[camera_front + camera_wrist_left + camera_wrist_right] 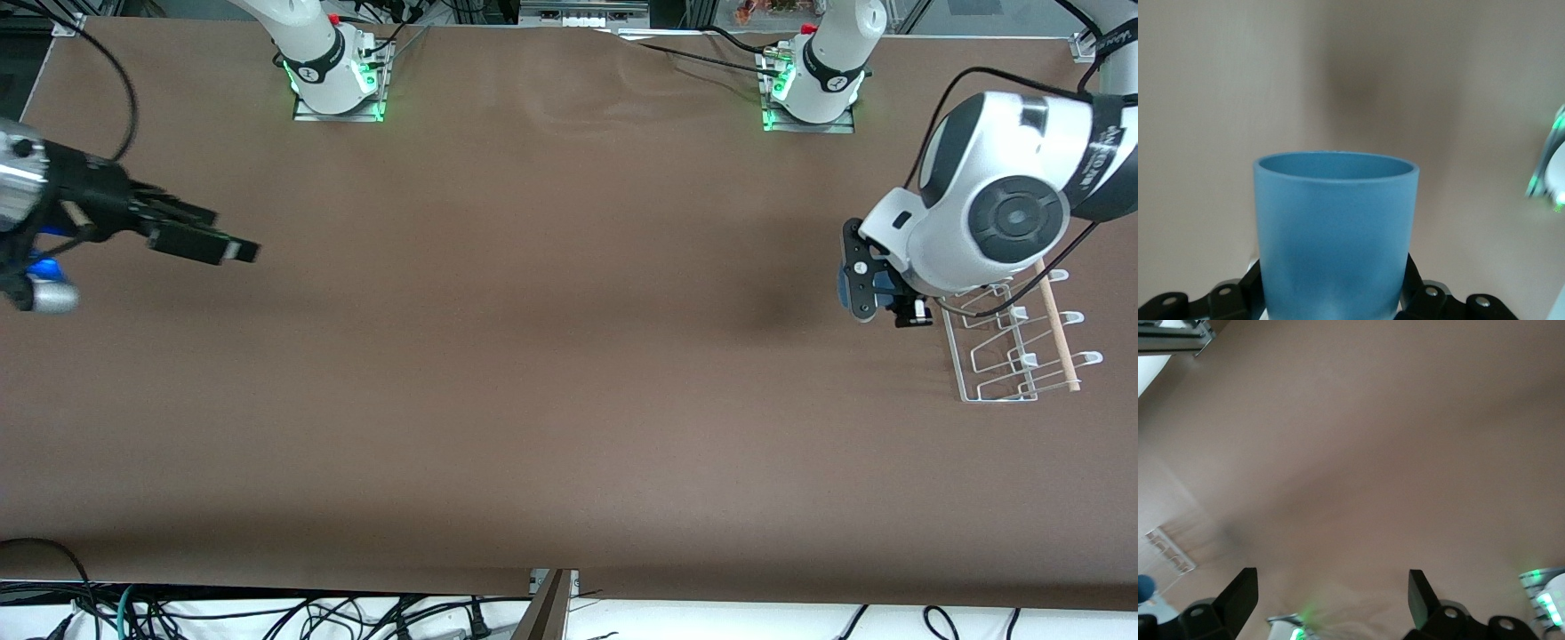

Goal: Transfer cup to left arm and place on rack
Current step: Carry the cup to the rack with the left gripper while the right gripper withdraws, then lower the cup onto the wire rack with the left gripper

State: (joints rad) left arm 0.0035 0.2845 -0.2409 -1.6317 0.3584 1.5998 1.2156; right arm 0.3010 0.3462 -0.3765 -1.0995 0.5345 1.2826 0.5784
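From the front camera we count two arms, one cup and one rack. The left arm point(996, 213) is bent low at its own end of the table, and its bulky wrist covers most of the left gripper point(876, 298) and the corner of the white wire rack point(1013, 356) beneath it. Only a sliver of the light blue cup point(843, 284) shows between the jaws, just beside the rack. The right gripper point(200, 238) hangs over the right arm's end of the table, pointing toward the middle, the arm itself cut off at the picture's edge.

In the left wrist view we see one cup point(1335, 233), upright, clamped between the black fingers point(1421, 293); its base is cut off.

In the right wrist view we see two fingertips point(1421, 590) spread wide with nothing but bare table point(1371, 453) between them. A small blue patch at the edge is too cut off to identify.
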